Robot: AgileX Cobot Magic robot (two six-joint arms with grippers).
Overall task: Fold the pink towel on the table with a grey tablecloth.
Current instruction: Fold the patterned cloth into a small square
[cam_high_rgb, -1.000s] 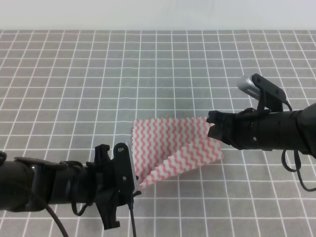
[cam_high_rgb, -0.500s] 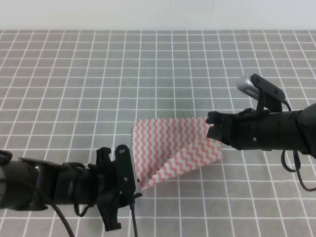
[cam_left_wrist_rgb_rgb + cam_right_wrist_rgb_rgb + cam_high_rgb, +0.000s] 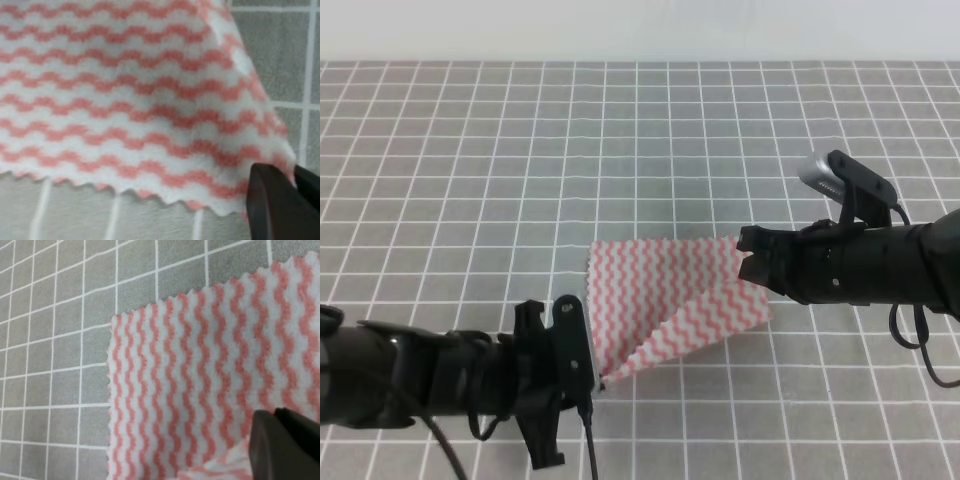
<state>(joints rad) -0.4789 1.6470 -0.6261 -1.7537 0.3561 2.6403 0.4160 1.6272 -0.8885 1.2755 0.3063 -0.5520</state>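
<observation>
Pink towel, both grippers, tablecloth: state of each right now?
pink towel: partly folded, near-left corner lifted off the cloth, far edge lying flat.
left gripper: shut on the towel's near-left corner.
right gripper: at the towel's far-right corner, apparently pinching it; grip not clearly visible.
table with a grey tablecloth: flat and smooth, no wrinkles seen.

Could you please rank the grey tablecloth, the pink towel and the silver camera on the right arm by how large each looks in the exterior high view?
1. Grey tablecloth: fills almost the whole view.
2. Pink towel: covers a few grid squares.
3. Silver camera: smallest, roughly one grid square, though it sits raised on the arm, nearer the lens, so it looks slightly larger than it is.
</observation>
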